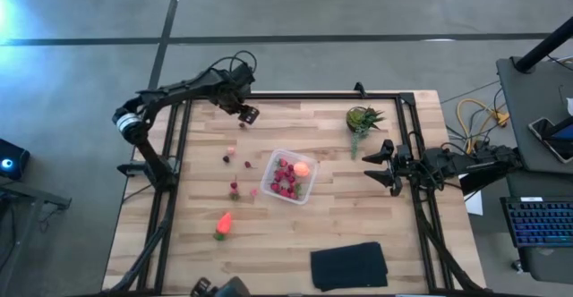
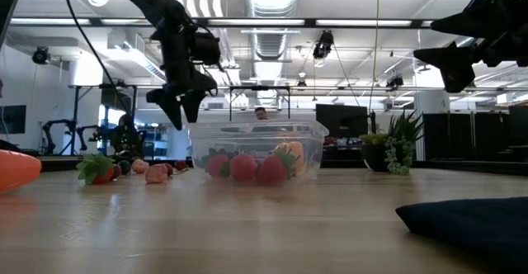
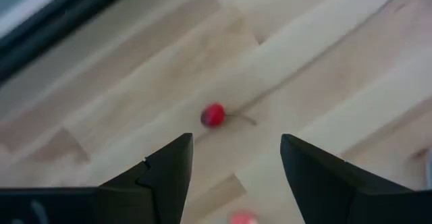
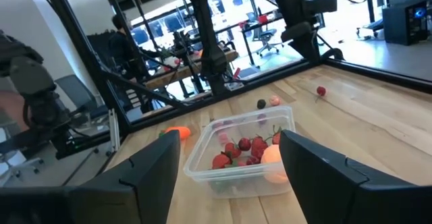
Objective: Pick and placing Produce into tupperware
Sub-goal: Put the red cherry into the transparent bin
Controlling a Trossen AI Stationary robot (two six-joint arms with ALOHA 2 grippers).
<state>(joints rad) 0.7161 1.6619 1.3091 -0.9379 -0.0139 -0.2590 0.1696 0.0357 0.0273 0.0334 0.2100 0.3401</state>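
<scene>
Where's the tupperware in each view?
High: tupperware at table centre, berries and the orange fruit inside.
Low: centre, past the left claw.
Left wrist: just a sliver of its edge, at the right border.
Right wrist: centre, between the right claw's fingers.
Shared landmark: the orange fruit in it.

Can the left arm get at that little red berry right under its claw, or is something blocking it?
Probably yes. The left gripper hangs open above the red berry, which lies alone on bare wooden table. Nothing sits between them. The tupperware and the right gripper are well off to the side.
</scene>
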